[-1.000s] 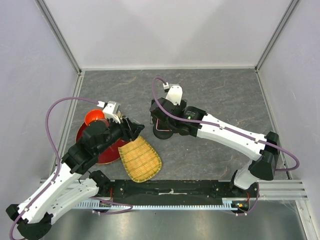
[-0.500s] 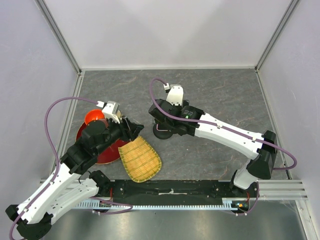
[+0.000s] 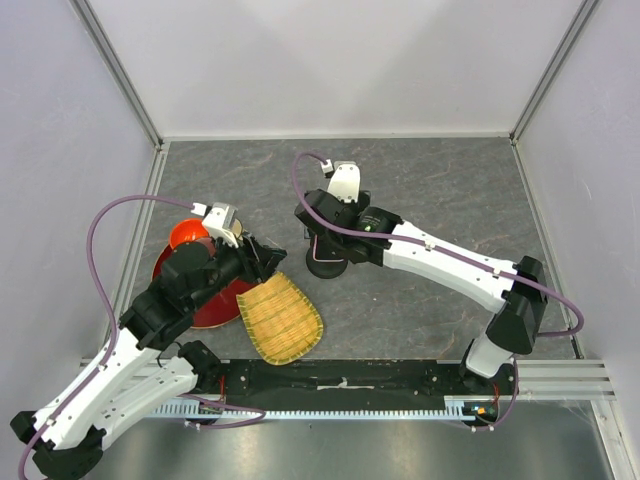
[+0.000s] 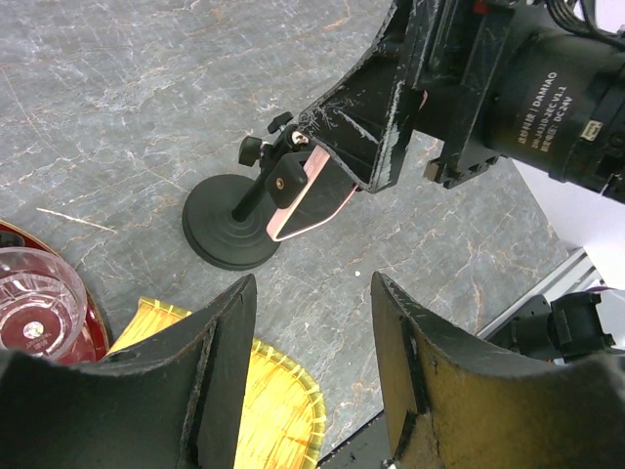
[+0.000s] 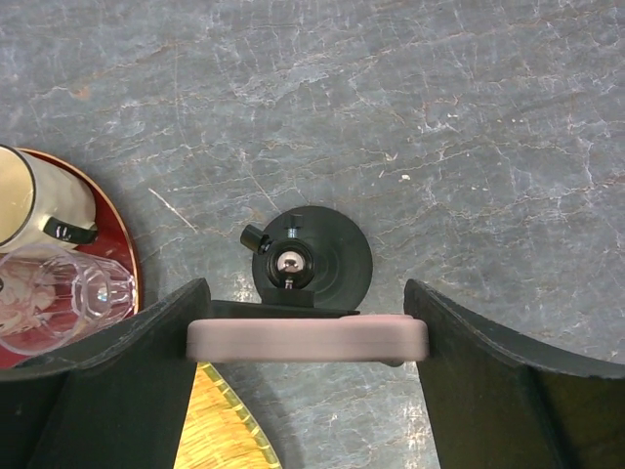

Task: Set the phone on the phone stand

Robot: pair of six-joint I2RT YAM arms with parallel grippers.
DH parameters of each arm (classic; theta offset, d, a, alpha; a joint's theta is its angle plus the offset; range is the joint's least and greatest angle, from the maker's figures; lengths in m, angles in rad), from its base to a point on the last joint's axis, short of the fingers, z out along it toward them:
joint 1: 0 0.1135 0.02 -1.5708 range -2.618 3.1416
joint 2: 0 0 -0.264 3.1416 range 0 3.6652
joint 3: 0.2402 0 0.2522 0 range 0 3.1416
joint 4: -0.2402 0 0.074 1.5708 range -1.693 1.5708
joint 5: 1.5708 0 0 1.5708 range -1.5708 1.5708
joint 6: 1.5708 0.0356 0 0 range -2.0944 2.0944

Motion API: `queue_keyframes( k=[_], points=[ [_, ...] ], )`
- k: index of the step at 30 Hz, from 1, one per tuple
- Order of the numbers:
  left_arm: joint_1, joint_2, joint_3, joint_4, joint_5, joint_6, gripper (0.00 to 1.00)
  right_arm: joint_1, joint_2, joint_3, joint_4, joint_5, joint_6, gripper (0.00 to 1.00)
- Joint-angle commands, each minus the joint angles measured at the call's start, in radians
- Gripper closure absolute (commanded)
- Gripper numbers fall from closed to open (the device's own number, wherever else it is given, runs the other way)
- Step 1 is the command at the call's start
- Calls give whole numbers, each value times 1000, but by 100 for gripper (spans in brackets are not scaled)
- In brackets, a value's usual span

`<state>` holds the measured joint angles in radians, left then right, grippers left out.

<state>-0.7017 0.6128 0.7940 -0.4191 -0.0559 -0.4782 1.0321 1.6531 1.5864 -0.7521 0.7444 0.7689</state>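
The phone (image 5: 308,339), pink-edged, spans the gap between my right gripper's (image 5: 305,287) fingers and touches both. It stands on edge against the bracket of the phone stand (image 5: 327,256), a black disc base with a short post. In the left wrist view the phone (image 4: 314,198) leans tilted on the stand (image 4: 229,233) under the right gripper's fingers. From above, the right gripper (image 3: 318,240) partly covers the phone, and its pink edge shows above the stand's base (image 3: 327,268). My left gripper (image 4: 312,283) is open and holds nothing. It hovers left of the stand, above a yellow woven plate.
A yellow woven plate (image 3: 281,320) lies in front of the stand. A red tray (image 3: 205,305) at the left carries an orange bowl (image 3: 186,235), a clear glass (image 4: 29,303) and a cream mug (image 5: 27,200). Walls enclose three sides.
The right arm has shifted slightly left and away from its base, reaching the phone on the stand. The left arm has barely moved.
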Motion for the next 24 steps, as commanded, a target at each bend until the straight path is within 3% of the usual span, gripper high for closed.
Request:
queue_keyframes(
  k=[1, 5, 8, 9, 11, 12, 14, 20, 24],
  points=[
    [4, -1, 39, 14, -24, 26, 43, 3, 17, 3, 36, 42, -23, 15],
    [4, 5, 43, 16, -24, 33, 43, 3, 22, -5, 36, 47, -28, 23],
    [4, 8, 42, 17, -22, 36, 43, 2, 24, -9, 36, 62, -34, 39],
    [4, 8, 42, 19, -22, 38, 43, 3, 25, -16, 34, 70, -36, 52],
    [4, 8, 40, 19, -24, 39, 44, 2, 30, -19, 24, 96, -48, 67],
    [4, 7, 42, 19, -24, 39, 44, 2, 34, -16, 8, 110, -39, 86],
    [4, 5, 39, 19, -25, 41, 44, 3, 57, 1, -63, 159, -1, 100],
    [4, 4, 34, 25, -30, 41, 44, 29, 116, 56, -213, 288, 81, 100],
    [4, 7, 37, 26, -25, 41, 44, 36, 119, 86, -194, 298, 47, 100]
  ],
)
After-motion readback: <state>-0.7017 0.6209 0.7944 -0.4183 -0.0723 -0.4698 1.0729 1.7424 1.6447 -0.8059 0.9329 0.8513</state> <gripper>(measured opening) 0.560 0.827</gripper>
